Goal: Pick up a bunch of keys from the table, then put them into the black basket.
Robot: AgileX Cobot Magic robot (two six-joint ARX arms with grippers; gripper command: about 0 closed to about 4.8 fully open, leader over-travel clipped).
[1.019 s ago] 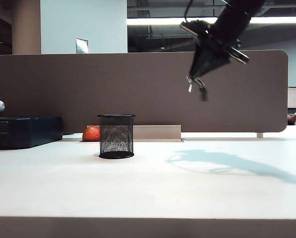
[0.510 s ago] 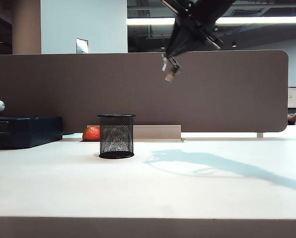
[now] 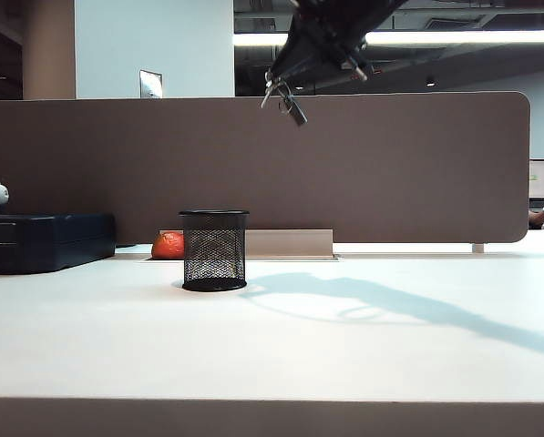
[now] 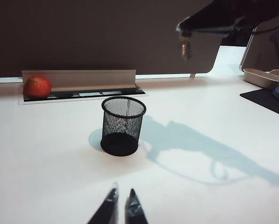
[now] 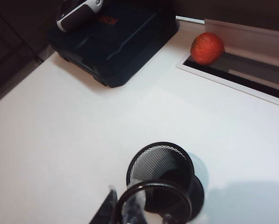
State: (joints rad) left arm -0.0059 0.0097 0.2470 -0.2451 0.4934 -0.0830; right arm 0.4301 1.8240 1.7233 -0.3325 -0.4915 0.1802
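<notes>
High above the white surface [image 3: 272,346], the right end effector [image 3: 281,89] is clamped on the bunch of keys [image 3: 285,98], which dangles above and slightly right of the black basket [image 3: 214,249] in the exterior view. The left end effector [image 4: 120,199], its fingertips nearly together and holding nothing, is held well above the table, back from the basket. An orange fruit [image 3: 168,245] and a dark blue case [image 3: 46,240] lie farther back.
</notes>
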